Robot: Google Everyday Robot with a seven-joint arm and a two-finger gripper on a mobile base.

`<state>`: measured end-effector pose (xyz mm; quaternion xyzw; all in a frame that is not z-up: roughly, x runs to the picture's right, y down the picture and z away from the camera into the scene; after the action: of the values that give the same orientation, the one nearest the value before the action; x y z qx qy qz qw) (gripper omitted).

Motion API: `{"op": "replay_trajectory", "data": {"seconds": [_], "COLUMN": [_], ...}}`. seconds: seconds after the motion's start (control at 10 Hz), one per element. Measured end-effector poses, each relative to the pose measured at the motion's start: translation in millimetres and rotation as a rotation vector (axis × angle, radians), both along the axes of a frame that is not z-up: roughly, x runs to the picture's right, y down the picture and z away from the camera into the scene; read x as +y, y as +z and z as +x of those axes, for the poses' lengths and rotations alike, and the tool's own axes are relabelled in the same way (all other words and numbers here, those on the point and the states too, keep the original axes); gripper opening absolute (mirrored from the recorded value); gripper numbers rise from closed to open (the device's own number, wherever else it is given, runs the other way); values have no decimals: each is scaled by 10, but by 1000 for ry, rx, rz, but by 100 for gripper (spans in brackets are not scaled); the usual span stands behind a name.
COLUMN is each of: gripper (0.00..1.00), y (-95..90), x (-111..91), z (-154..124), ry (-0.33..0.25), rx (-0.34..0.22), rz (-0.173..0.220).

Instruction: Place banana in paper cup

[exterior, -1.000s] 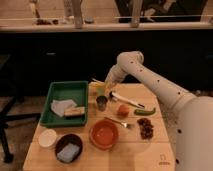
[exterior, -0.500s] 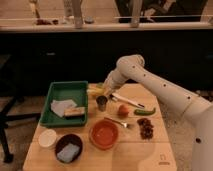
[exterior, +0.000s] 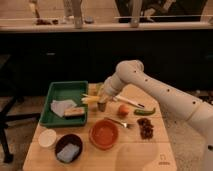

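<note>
My gripper (exterior: 101,95) is at the end of the white arm, just above the small metal cup (exterior: 101,106), at the right edge of the green tray (exterior: 62,91). It is shut on the pale yellow banana (exterior: 90,100), which sticks out to the left, over the tray's right rim. The white paper cup (exterior: 47,137) stands at the table's front left, well left of and nearer than the gripper, with nothing seen in it.
The tray holds a pale cloth (exterior: 59,106) and a tan block (exterior: 73,111). A dark bowl with a blue sponge (exterior: 68,148) stands beside the paper cup. An orange bowl (exterior: 104,134), an orange fruit (exterior: 123,110), a green vegetable (exterior: 145,111) and a dark cluster (exterior: 146,128) lie to the right.
The gripper has moved left from the table's far side toward the tray's right edge, and the banana has moved with it.
</note>
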<state>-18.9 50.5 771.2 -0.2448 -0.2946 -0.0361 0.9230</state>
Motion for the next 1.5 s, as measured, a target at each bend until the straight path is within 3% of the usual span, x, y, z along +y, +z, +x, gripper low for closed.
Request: {"op": "replay_trajectory", "data": {"seconds": [0.1, 0.9, 1.1, 1.5], "gripper": [0, 0, 0, 0], "y": [-69, -69, -93, -279], "x": [132, 173, 284, 589], "z": [-17, -19, -173, -904], "ry": [-9, -20, -60, -146], "rx": [-21, -20, -22, -77], "rz": [-19, -25, -37, -36]}}
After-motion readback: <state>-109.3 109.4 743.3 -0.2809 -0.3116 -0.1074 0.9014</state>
